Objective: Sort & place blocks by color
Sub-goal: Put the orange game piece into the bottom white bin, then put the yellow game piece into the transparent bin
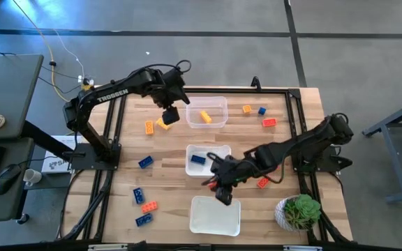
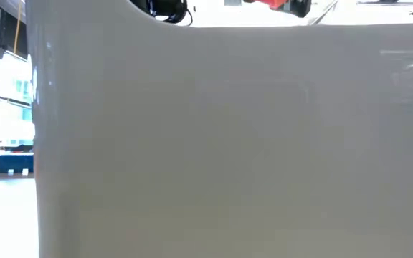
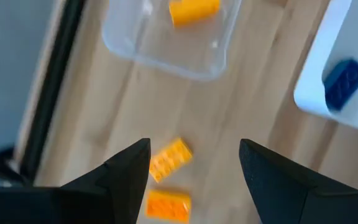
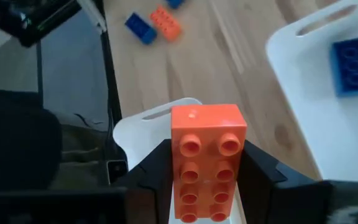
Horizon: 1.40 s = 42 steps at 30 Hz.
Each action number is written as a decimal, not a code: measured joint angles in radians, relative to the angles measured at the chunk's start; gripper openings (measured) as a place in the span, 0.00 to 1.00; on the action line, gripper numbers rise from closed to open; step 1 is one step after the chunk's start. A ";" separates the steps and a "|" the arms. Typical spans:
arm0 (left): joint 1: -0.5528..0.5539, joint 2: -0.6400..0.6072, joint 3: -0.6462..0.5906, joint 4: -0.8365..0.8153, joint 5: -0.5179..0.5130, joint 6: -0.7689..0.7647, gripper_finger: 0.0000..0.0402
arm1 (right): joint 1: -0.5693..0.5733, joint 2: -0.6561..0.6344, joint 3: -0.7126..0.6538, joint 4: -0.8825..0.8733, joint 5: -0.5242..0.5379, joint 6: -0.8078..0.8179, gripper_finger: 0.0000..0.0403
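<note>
My right gripper [image 1: 222,191] is shut on a red block [image 4: 207,160] above the far rim of the near white tub [image 1: 215,216]. My left gripper [image 1: 170,115] hangs open over two yellow blocks [image 3: 169,158] [image 3: 167,205] that lie flat on the table, left of the far tub [image 1: 218,104], which holds a yellow block [image 1: 205,116]. The middle tub [image 1: 218,152] holds a blue block [image 1: 198,159]. The low view shows little but a tub's white wall [image 2: 228,143], with the red block [image 2: 269,3] just above it. My right gripper pinches the red block's two long sides [image 4: 174,168] between its two fingers. The fingers slant down toward the table's left near corner and lie along the block. The block is lifted clear, its studded face [image 4: 205,146] toward the wrist camera.
Loose blocks lie about: orange [image 1: 247,109], blue [image 1: 262,110] and red [image 1: 269,123] at the far right, red [image 1: 262,183] under the right arm, blue [image 1: 145,162], and a blue and red cluster [image 1: 144,206] at the near left. A potted plant [image 1: 299,211] stands near right.
</note>
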 joint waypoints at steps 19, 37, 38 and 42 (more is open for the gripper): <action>-0.220 -0.056 -0.217 -0.028 -0.046 -0.321 0.58 | 0.137 0.244 -0.001 0.076 -0.157 -0.164 0.28; -0.369 -0.056 -0.397 -0.029 -0.126 -0.574 0.58 | 0.162 0.255 -0.001 0.052 -0.156 -0.148 0.47; -0.368 -0.056 -0.399 -0.029 -0.135 -0.586 0.58 | 0.161 0.251 -0.001 0.042 -0.162 -0.147 0.47; -0.359 -0.056 -0.406 -0.030 -0.181 -0.628 0.58 | 0.144 0.220 -0.001 0.032 -0.180 -0.141 0.47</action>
